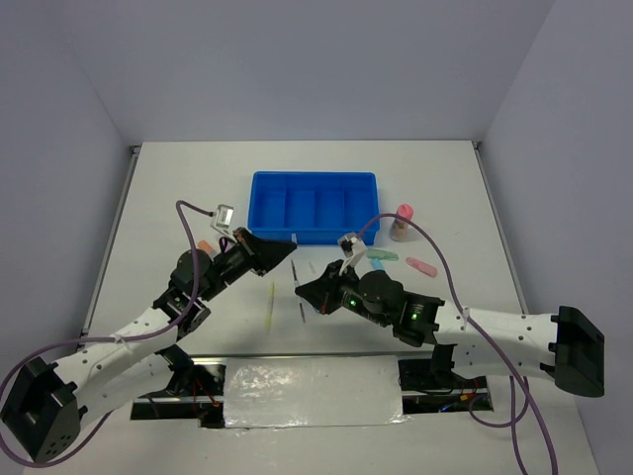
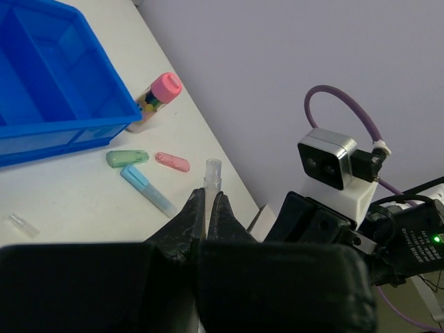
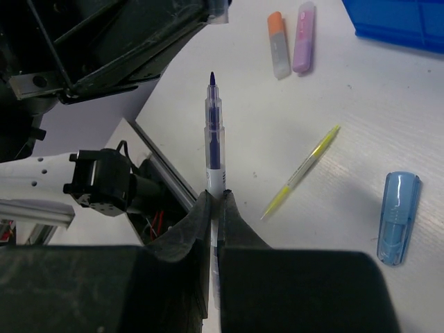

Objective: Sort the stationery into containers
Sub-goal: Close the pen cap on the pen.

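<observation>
My left gripper (image 1: 289, 244) (image 2: 208, 196) is shut on a clear pen cap (image 2: 211, 173), held above the table in front of the blue tray (image 1: 313, 181) (image 2: 41, 90). My right gripper (image 1: 303, 290) (image 3: 214, 198) is shut on a thin white pen (image 3: 214, 139) with a bare dark blue tip that points toward the left gripper. On the table lie a yellow pen (image 1: 271, 302) (image 3: 302, 170), orange marker (image 3: 277, 43), purple marker (image 3: 303, 36), blue marker (image 3: 399, 216), green marker (image 2: 127, 158), pink marker (image 2: 172, 161), light blue marker (image 2: 149, 191) and a pink-capped glue stick (image 1: 402, 223) (image 2: 158, 97).
The tray's compartments look empty in the top view. A small clear cap (image 2: 21, 224) lies on the table near the tray. The two grippers are close together over the table's middle. The table's near edge and cabling lie just below the right gripper.
</observation>
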